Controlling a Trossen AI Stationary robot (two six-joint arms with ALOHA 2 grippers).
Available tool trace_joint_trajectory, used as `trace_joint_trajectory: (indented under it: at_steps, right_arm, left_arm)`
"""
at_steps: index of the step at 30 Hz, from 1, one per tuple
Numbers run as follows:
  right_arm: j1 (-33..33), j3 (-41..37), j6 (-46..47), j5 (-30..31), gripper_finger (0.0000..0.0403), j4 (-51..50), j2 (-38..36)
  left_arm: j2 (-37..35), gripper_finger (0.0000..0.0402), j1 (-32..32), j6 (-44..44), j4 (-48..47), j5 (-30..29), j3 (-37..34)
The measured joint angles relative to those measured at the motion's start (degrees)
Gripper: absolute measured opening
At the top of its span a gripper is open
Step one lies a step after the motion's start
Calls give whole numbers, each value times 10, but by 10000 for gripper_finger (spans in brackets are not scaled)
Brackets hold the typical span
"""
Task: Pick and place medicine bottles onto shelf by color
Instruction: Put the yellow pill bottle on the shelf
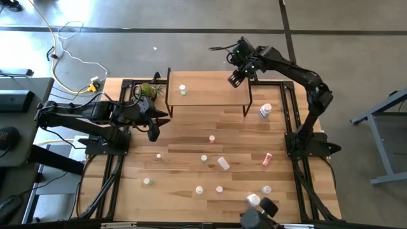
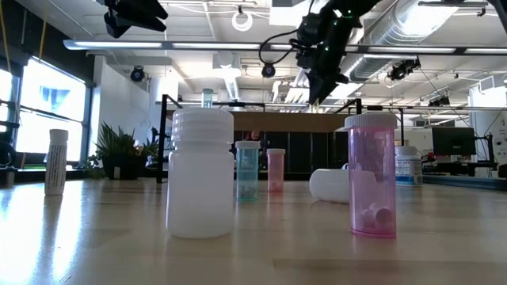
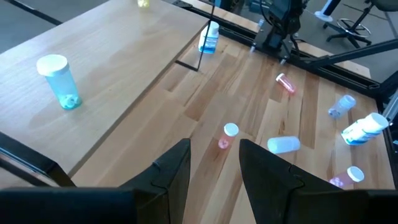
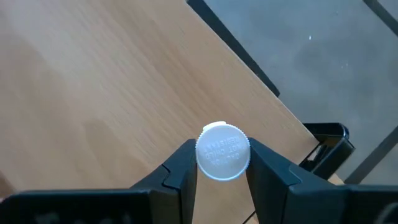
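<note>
A: Bottle in transit? Location?

B: White-capped bottle (image 4: pixel 222 151) clamped between the right hand (image 4: pixel 221 163) fingers, above the shelf (image 1: pixel 210 89), near its far right corner. Body colour hidden under the cap.

A: On the shelf itself?

B: One teal bottle (image 1: pixel 182 90), white cap, upright near the shelf's left end.

A: Left hand (image 3: pixel 214 163)?

B: Fingers parted, nothing between them. It hangs over the worktop (image 1: pixel 184 159) near the left edge, just off the shelf's front left corner.

A: Remaining stock?

B: Scattered over the worktop's front half; a red bottle (image 1: pixel 267 158) lies near the right edge, a larger white bottle (image 1: pixel 223 163) on its side mid-worktop.
</note>
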Motion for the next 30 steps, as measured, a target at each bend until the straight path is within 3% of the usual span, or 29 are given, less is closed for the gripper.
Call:
trace_joint_trajectory:
  at_steps: [15,30]
  right_arm:
    - [0,0,-25,6,105,-11,6]
    - [0,0,-51,35,193,-10,4]
  left_arm:
    - [0,129,0,-2,0,-1,0]
    - [0,129,0,-18,-1,-2,0]
